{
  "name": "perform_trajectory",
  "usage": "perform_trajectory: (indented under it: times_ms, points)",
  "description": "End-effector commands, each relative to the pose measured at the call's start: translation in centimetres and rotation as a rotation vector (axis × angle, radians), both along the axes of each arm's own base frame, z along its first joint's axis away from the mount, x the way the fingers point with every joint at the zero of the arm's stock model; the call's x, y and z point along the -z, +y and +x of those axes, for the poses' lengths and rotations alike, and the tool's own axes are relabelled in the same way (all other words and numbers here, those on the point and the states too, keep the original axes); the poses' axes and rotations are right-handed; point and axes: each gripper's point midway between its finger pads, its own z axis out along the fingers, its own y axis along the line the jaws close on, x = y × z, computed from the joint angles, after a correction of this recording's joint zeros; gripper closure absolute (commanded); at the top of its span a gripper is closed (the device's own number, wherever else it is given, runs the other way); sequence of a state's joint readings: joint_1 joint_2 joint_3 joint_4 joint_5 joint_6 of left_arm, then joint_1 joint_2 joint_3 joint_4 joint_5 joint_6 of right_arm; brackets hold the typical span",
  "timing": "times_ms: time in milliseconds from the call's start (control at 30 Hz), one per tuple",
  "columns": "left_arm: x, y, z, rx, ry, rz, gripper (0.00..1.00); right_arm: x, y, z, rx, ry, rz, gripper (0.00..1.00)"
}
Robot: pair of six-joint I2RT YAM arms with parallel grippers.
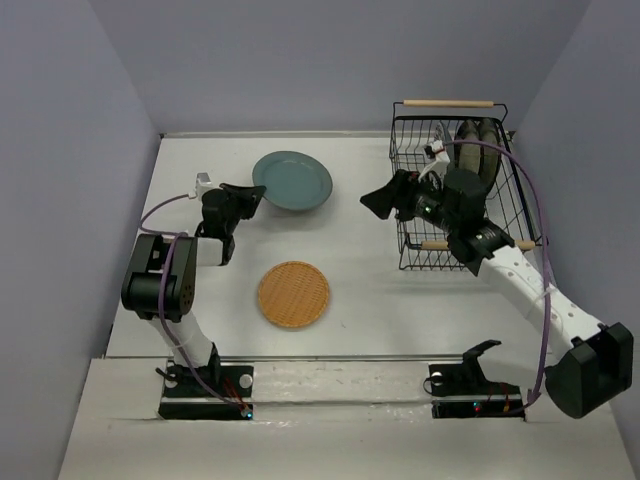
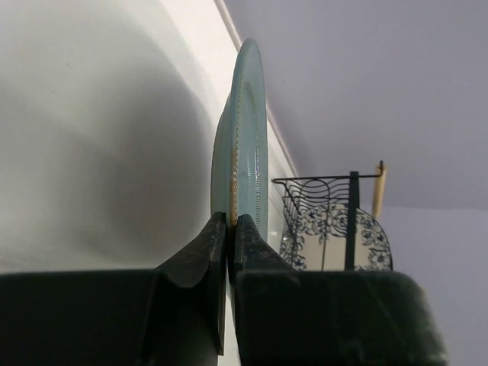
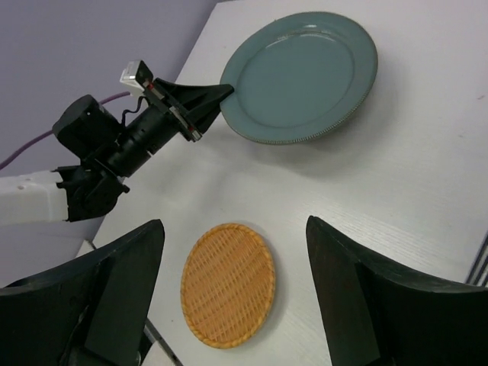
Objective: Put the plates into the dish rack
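The left gripper (image 1: 257, 191) is clamped on the left rim of the teal plate (image 1: 295, 180), upper centre of the top view, so the pickup looks in hand. Next it likely needs handing over and carrying to the dish rack (image 1: 400, 140) at upper right, beside the right gripper (image 1: 378, 203), whose jaws stand apart.

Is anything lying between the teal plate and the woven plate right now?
No. Bare table separates the teal plate from the woven plate; the top and right wrist views both show it.
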State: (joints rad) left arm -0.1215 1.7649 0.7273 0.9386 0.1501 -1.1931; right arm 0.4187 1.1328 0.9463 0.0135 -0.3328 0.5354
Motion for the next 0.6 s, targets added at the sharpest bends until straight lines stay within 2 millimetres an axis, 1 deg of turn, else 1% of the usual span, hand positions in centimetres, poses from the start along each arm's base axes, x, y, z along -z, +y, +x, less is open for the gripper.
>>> perform_trajectory:
  times_ms: [0,33,67,100,133,167,200,233,267,300,333,367,400,433,467,500,567]
  points:
    - [-13.6,-1.3,-2.8,0.091,-0.396,-0.156,0.94,-2.1,3.2,0.2,-0.084,-0.024,0.029,0.17]
    - [-15.3,-1.3,-3.8,0.101,-0.435,-0.162,0.94,-2.5,3.4,0.7,-0.076,-0.024,0.034,0.16]
    - [-15.8,-1.4,-4.4,0.113,-0.444,-0.162,0.94,-2.5,3.5,1.2,-0.066,-0.019,0.034,0.14]
    - [-16.1,-1.7,-5.1,0.136,-0.439,-0.160,0.94,-1.7,3.7,1.9,-0.058,0.002,0.026,0.13]
    - [-16.1,-1.8,-5.8,0.146,-0.439,-0.153,0.94,-1.5,3.8,2.4,-0.045,0.009,0.022,0.12]
    - [-17.5,-1.8,-6.9,0.158,-0.461,-0.148,0.94,-1.8,3.9,2.9,-0.040,0.008,0.025,0.10]
    - [-18.0,-2.0,-7.6,0.178,-0.466,-0.139,0.94,-1.7,4.1,3.2,-0.039,0.012,0.021,0.09]
    - [-19.6,-2.0,-8.9,0.189,-0.503,-0.125,0.94,-0.9,4.3,3.9,-0.035,0.027,0.005,0.09]
    - [-19.5,-2.2,-9.4,0.205,-0.487,-0.117,0.94,-1.2,4.4,4.3,-0.030,0.028,-0.003,0.08]
    - [-20.0,-2.2,-10.0,0.211,-0.498,-0.113,0.94,-0.8,4.6,4.7,-0.028,0.035,-0.011,0.08]
    - [-21.4,-2.2,-11.1,0.218,-0.534,-0.099,0.94,-0.7,4.6,4.9,-0.026,0.037,-0.020,0.07]
    - [-21.4,-2.3,-11.5,0.230,-0.526,-0.092,0.94,-0.9,4.6,4.9,-0.027,0.043,-0.023,0.07]
    - [-22.6,-2.3,-12.4,0.238,-0.561,-0.087,0.94,-0.7,4.9,5.1,-0.038,0.048,-0.024,0.06]
    - [-23.0,-2.4,-12.9,0.247,-0.572,-0.083,0.94,-0.7,5.1,5.1,-0.049,0.053,-0.025,0.05]
    - [-23.0,-2.7,-13.2,0.268,-0.567,-0.075,0.94,-0.6,5.2,5.2,-0.055,0.059,-0.028,0.05]
    - [-23.8,-2.8,-13.5,0.281,-0.581,-0.072,0.94,-1.0,5.5,5.2,-0.068,0.057,-0.022,0.05]
    - [-24.3,-3.3,-14.3,0.321,-0.586,-0.090,0.94,-1.3,5.8,5.1,-0.085,0.056,-0.012,0.05]
